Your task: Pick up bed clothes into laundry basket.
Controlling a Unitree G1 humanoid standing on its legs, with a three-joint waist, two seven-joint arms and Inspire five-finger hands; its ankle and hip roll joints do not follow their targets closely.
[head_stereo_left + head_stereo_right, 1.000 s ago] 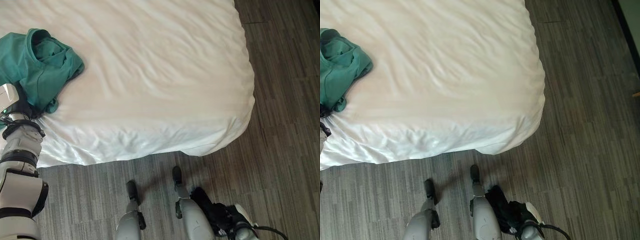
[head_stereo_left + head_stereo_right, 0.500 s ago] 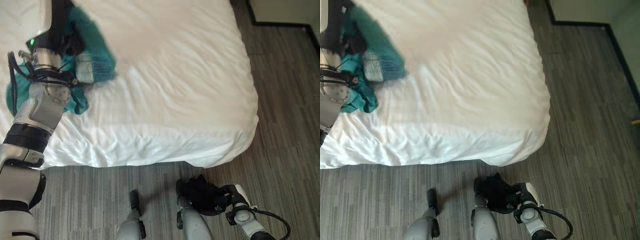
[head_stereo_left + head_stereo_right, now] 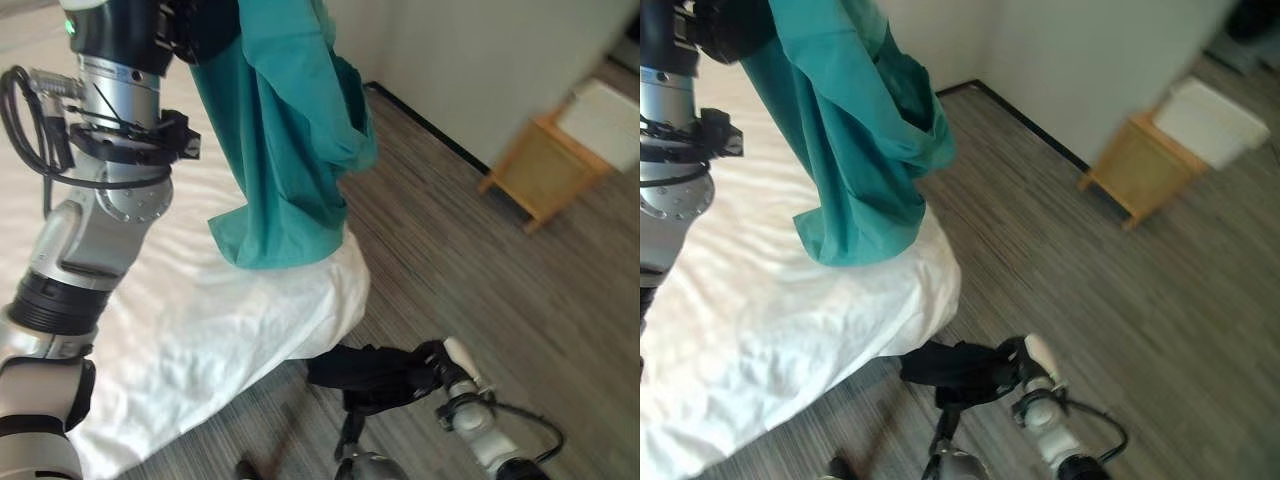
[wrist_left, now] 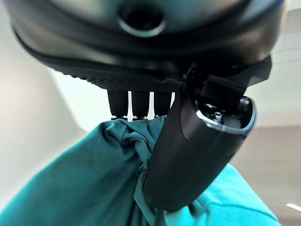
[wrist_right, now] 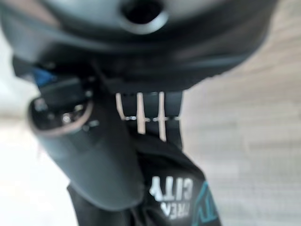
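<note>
Teal cloth, a garment (image 3: 285,150), hung in long folds from the left hand (image 4: 197,155), which was raised high above the bed (image 3: 200,330). Its lower hem dangled just over the bed's white sheet near the corner, and whether it touched the sheet could not be told. In the left wrist view the thumb and the fingers (image 4: 141,104) were clenched on a bunched fold of this teal fabric, pinching it between them, with the rest of the cloth spreading away below the hand. The right hand (image 3: 440,368) was low, beside the bed's corner and over the grey wood-patterned floor (image 3: 560,300), and it grasped a black garment (image 3: 365,375) that drooped from it toward the bed. In the right wrist view the black garment (image 5: 174,188), bearing pale lettering, was held between the thumb and the curled fingers of that hand. Beyond the bed's corner, well apart from it across the floor, a small wooden stand (image 3: 545,170) stood against a pale wall (image 3: 480,60), and a white boxy object (image 3: 605,125) sat on top of the stand.
</note>
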